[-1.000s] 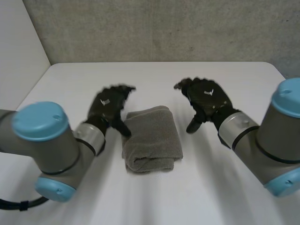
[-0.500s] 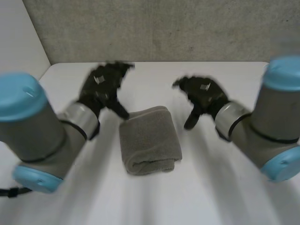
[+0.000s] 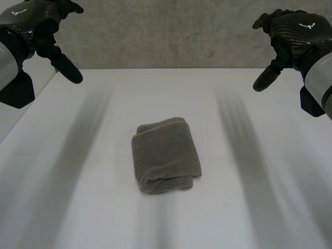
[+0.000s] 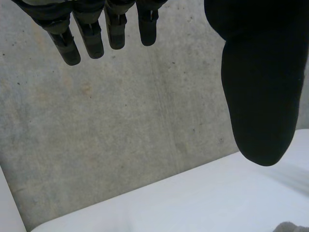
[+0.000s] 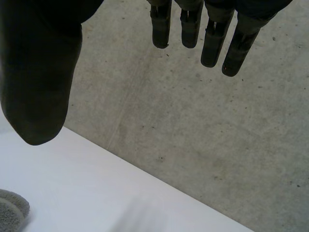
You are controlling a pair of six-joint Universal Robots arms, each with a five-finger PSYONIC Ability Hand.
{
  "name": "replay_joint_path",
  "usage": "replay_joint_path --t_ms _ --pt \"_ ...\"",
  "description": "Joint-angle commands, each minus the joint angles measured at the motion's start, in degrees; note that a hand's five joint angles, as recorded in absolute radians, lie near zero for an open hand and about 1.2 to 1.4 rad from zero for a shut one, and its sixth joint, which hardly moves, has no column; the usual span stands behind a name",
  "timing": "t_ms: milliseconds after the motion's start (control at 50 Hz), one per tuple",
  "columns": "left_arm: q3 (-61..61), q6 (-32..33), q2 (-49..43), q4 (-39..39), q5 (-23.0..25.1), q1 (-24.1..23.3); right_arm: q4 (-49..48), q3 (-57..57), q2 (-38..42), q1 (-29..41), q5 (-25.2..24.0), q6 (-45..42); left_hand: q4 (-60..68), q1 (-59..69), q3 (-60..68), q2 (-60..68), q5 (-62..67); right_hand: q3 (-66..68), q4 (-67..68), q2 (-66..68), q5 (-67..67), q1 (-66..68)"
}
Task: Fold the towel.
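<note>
A grey-brown towel lies folded into a thick small rectangle in the middle of the white table, its rolled edge toward the front. My left hand is raised high at the far left, well clear of the towel, fingers straight and thumb spread, holding nothing. My right hand hangs high at the far right, likewise open and empty, its fingers straight. A corner of the towel shows below the right hand's thumb, and an edge of the towel shows under the left thumb.
A grey concrete wall stands behind the table's far edge. A pale wall panel runs along the table's left side.
Both hands have lifted away from the towel's sides, up and outward to the upper corners of the head view. The folded towel has stayed in place.
</note>
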Motion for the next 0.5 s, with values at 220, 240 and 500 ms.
replay_joint_path --t_ms 220,240,500 --pt "-1.0 0.5 0.1 0.5 0.2 -0.8 -2.8 2.1 -0.3 0.9 -1.6 -2.5 0.5 0.3 0.5 0.5 -1.6 -4.1 -5.1 -4.4 -3.5 -3.1" --pt "-1.0 0.5 0.1 0.5 0.2 -0.8 -2.8 2.1 -0.3 0.9 -1.6 -2.5 0.5 0.3 0.5 0.5 -1.6 -4.1 -5.1 -4.4 -3.5 -3.1" --pt "-1.0 0.5 2.0 1.4 0.2 -0.4 -3.9 0.6 18.7 3.7 -20.2 5.0 0.5 0.3 0.5 0.5 -1.6 -4.1 -5.1 -4.4 -3.5 -3.1"
